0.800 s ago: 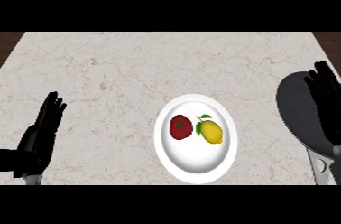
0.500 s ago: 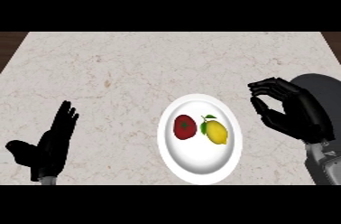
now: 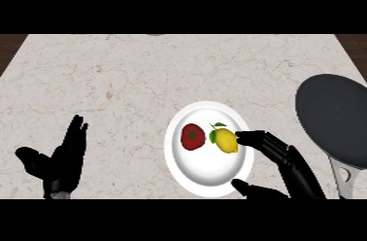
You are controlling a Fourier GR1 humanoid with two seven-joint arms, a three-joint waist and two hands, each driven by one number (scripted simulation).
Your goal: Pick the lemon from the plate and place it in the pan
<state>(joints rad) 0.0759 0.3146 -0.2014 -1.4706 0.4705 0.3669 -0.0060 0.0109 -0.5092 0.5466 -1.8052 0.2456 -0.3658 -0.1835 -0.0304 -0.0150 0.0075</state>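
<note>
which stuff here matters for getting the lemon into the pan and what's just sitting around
Part of the job:
- lemon
- plate it lies on
- pan, at the right
- right hand, fingertips at the lemon

Just lying about:
- tomato, beside the lemon on the plate
- left hand, open, resting at lower left

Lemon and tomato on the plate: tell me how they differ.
The lemon is yellow with a green leaf; the tomato is red. The lemon lies right of the tomato, nearer the pan. The right hand has fingers at the lemon; none reach the tomato. Both share the white plate.
</note>
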